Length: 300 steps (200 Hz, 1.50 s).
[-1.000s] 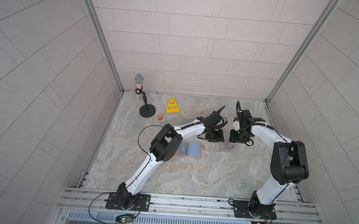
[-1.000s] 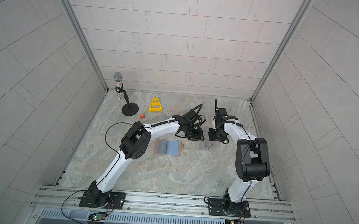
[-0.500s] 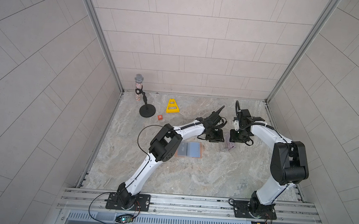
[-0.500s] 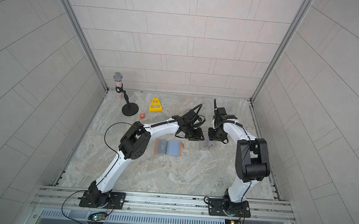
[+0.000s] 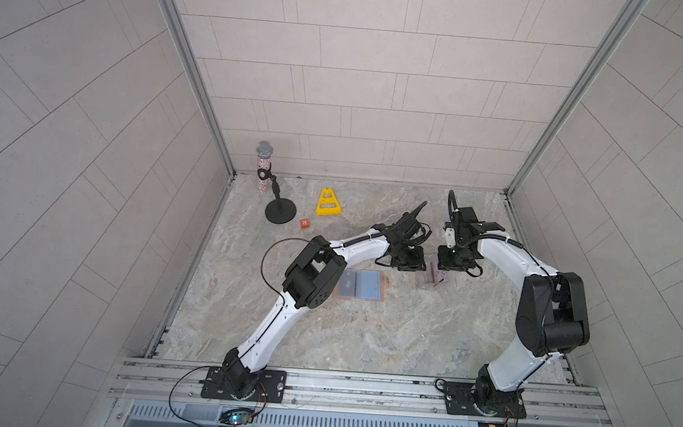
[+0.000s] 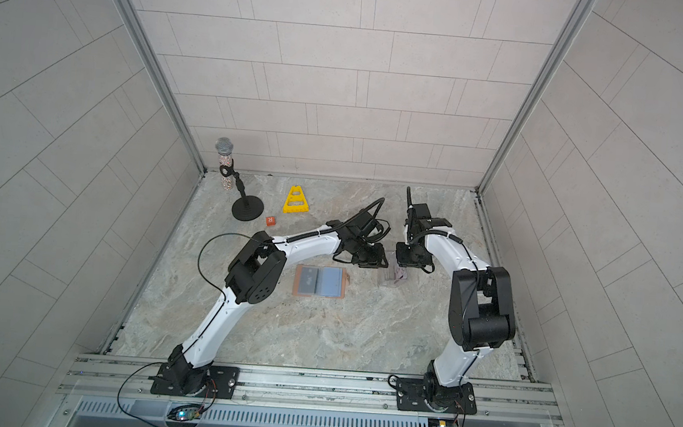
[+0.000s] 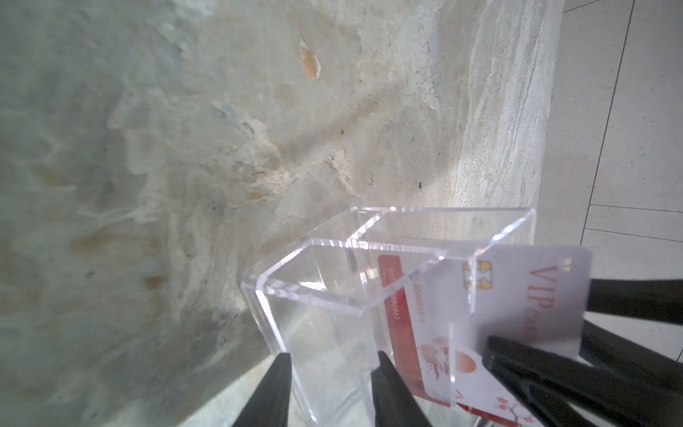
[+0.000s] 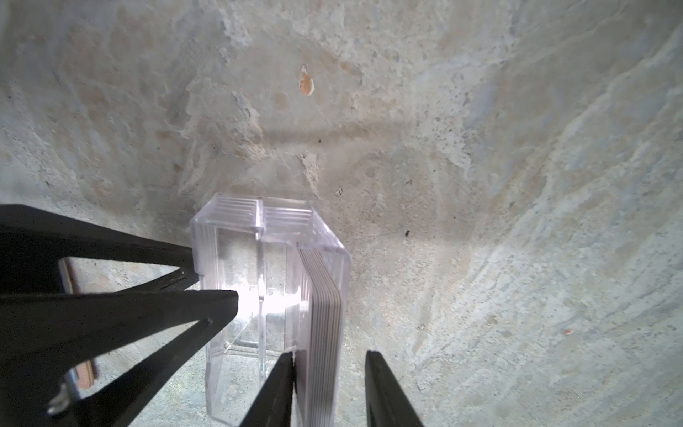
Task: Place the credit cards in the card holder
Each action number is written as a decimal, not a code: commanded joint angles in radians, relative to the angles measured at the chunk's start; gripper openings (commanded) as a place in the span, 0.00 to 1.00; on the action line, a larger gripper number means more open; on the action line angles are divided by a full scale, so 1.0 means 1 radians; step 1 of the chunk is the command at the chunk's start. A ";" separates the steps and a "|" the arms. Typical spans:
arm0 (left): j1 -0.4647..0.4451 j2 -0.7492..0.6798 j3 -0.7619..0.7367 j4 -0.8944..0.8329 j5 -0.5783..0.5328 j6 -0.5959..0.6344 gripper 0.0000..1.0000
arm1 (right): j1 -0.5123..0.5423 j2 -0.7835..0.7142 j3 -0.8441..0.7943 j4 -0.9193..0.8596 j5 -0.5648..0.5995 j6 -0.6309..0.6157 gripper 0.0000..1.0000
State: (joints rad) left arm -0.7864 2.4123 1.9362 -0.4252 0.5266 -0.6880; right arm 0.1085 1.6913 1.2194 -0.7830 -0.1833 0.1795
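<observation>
Two claws work at one clear box [image 5: 430, 280] right of centre in a top view. The cards [image 8: 320, 325] stand on edge inside it, a tight stack against one wall. The right claw [image 8: 330, 355] straddles that stack at the bottom of its wrist view. One finger lies against the stack's face and its partner stands off on the far side, so the jaws are part open and hold nothing. The left claw [image 7: 330, 360] sits narrow around the empty half of the box, a finger at each wall, and seems to grip and brace it. The card holder [image 5: 361, 285] lies open and flat, blue-grey side up. It is left of the box in both top views, apart from it and just beside the left arm's elbow.

The step in hand looks like pulling cards out of the box. To do it well, the right claw should probably close only on the part of the stack that rises past the rim, so the box wall is not pinched along with the cards. A square, centred grip matters, since smooth cards may fan or slip from a thick stack. The pull should likely run straight along the walls while the left claw holds the box down. A tilt could jam the cards or drag the box along.
</observation>
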 commanded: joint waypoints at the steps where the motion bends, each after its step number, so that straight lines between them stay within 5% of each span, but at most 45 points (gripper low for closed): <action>1: 0.013 0.006 -0.041 -0.086 -0.054 0.012 0.39 | 0.002 -0.034 0.024 -0.036 0.030 -0.016 0.31; 140: 0.016 0.004 -0.044 -0.084 -0.053 0.012 0.40 | 0.020 -0.044 0.039 -0.058 0.066 -0.019 0.25; 201: 0.018 0.003 -0.048 -0.080 -0.047 0.010 0.39 | 0.023 -0.050 0.043 -0.065 0.062 -0.018 0.03; 258: 0.018 -0.022 -0.060 -0.055 -0.024 0.000 0.41 | 0.024 -0.091 0.033 -0.064 0.058 -0.008 0.00; 300: 0.019 -0.105 -0.083 -0.001 0.019 0.002 0.51 | -0.002 -0.180 0.007 -0.021 -0.064 0.024 0.00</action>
State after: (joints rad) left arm -0.7818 2.3833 1.8828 -0.3950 0.5385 -0.6933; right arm 0.1287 1.5875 1.2434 -0.8112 -0.1955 0.1879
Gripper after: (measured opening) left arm 0.482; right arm 0.048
